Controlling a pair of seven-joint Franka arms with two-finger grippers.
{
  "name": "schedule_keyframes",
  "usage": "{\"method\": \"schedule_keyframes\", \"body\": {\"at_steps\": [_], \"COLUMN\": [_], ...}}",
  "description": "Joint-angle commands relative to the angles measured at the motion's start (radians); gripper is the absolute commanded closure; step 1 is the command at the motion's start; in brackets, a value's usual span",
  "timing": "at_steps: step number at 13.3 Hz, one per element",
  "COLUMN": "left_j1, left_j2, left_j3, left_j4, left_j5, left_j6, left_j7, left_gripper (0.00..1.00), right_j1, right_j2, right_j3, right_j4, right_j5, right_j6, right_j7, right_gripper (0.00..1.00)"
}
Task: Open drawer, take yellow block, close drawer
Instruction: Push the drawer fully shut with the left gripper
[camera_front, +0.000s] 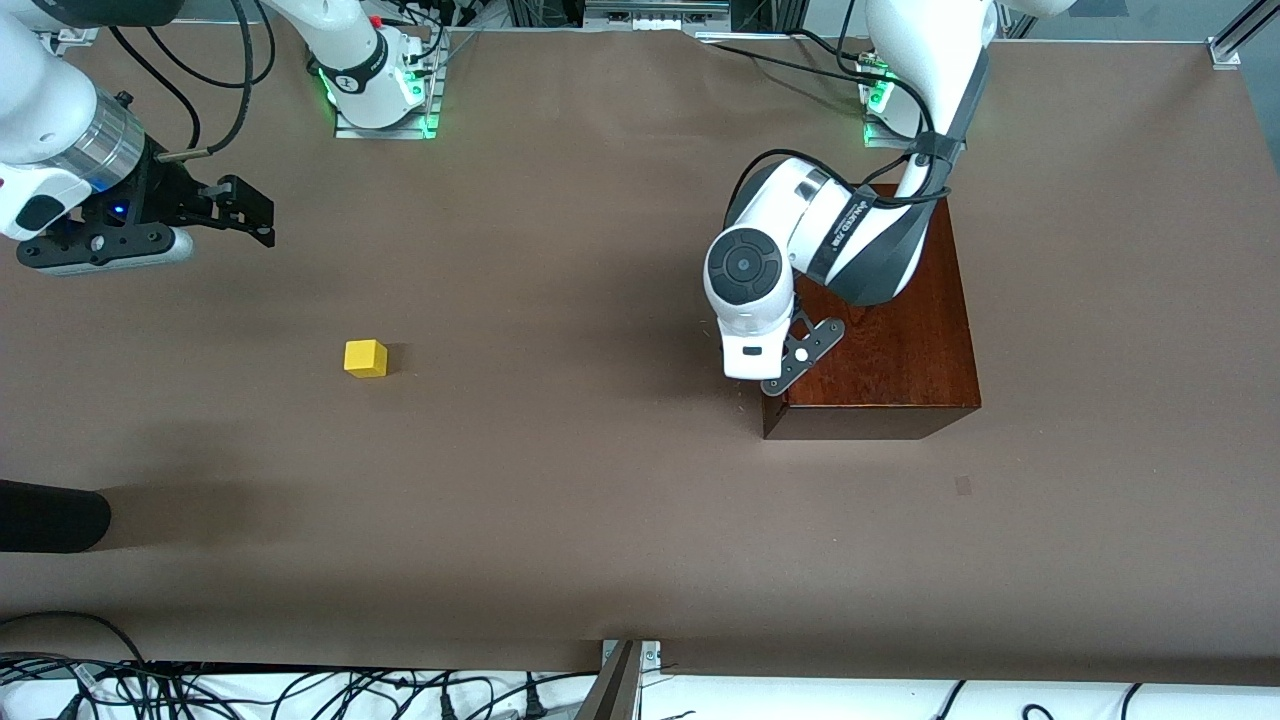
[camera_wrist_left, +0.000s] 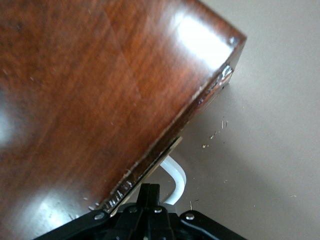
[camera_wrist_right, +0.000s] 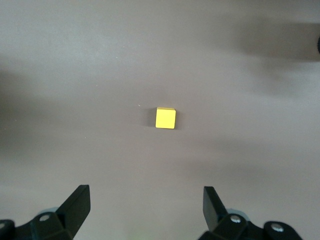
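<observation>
At the upper left of the front view my right end effector (camera_front: 262, 215) hangs over bare tabletop (camera_front: 560, 500), its fingers spread wide with nothing between them. The yellow block (camera_front: 365, 358) sits on the tabletop lower in that frame, toward the right arm's end and nearer the front camera than what lies under this end effector; in the right wrist view it shows at frame centre (camera_wrist_right: 165, 118), well beyond the two open fingertips (camera_wrist_right: 77, 202), so this arm is by far the closer one to it.

Toward the right of the front view my left end effector (camera_front: 760, 385) is down at the corner of the wooden box (camera_front: 890, 340), fingers pressed together. The left wrist view shows them beside the white handle (camera_wrist_left: 174, 176) of the drawer (camera_wrist_left: 167, 156), which looks shut or nearly so, though the front is seen only edge-on.
</observation>
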Motion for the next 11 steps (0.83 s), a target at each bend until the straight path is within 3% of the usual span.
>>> {"method": "schedule_keyframes", "body": {"at_steps": [1, 2, 3, 4, 5, 8, 11], "left_j1": [0.008, 0.008, 0.008, 0.008, 0.010, 0.059, 0.195], "left_j2": [-0.074, -0.093, -0.110, -0.134, -0.166, -0.269, -0.362], "left_j3": [-0.005, -0.022, -0.051, -0.079, -0.097, -0.114, -0.116], "left_j4": [-0.039, -0.035, -0.029, -0.029, -0.029, -0.042, -0.064], "left_j5": [0.014, 0.008, 0.008, 0.010, 0.010, -0.007, -0.050], "left_j6": [-0.003, -0.002, -0.002, -0.002, -0.002, -0.028, -0.098], "left_j7": [0.012, 0.006, -0.012, -0.029, -0.026, 0.070, 0.307], "left_gripper": [1.00, 1.00, 0.80, 0.27, 0.00, 0.00, 0.00], "right_j1": [-0.006, -0.004, -0.003, -0.003, -0.003, 0.000, 0.000], "right_j2": [-0.010, -0.010, -0.010, -0.011, -0.011, -0.011, -0.019], "right_j3": [0.008, 0.008, 0.011, 0.015, 0.015, 0.020, 0.020], "right_j4": [-0.008, -0.003, 0.001, 0.001, 0.003, 0.008, 0.021], "right_j5": [-0.010, -0.006, -0.004, -0.009, -0.009, -0.012, -0.016], "right_j6": [-0.017, -0.014, -0.016, -0.017, -0.011, 0.003, 0.003], "right_j7": [0.064, 0.092, 0.113, 0.121, 0.118, 0.111, 0.106], "right_gripper": [0.00, 0.00, 0.00, 0.00, 0.00, 0.00, 0.00]}}
